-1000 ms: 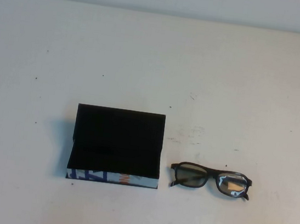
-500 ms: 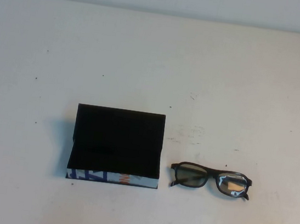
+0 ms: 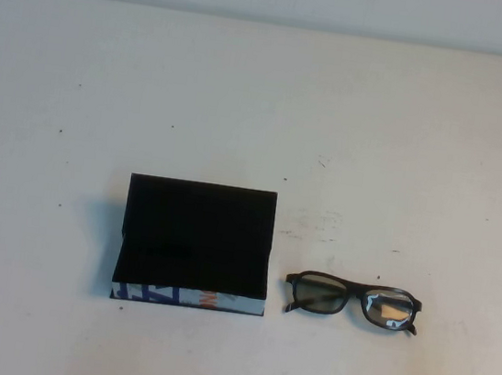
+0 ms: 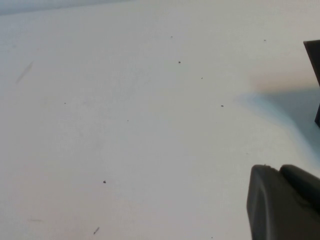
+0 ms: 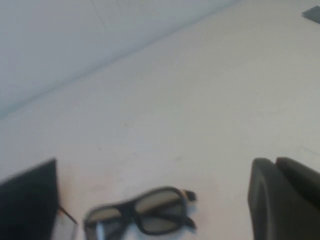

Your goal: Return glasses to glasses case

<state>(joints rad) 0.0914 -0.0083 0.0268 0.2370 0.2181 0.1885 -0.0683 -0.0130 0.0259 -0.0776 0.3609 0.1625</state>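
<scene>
White speckled table [image 3: 262, 106]

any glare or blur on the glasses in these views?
High view: the glasses are sharp, with bright glare on the lens farther from the glasses case. Right wrist view: glasses soft and out of focus; right pincer a dark blur at the edge. Left wrist view: only the left pincer and the case's edge and shadow.

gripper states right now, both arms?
Left tool: off the case's side, shut and empty.
Right tool: near the glasses, shut and empty.
</scene>
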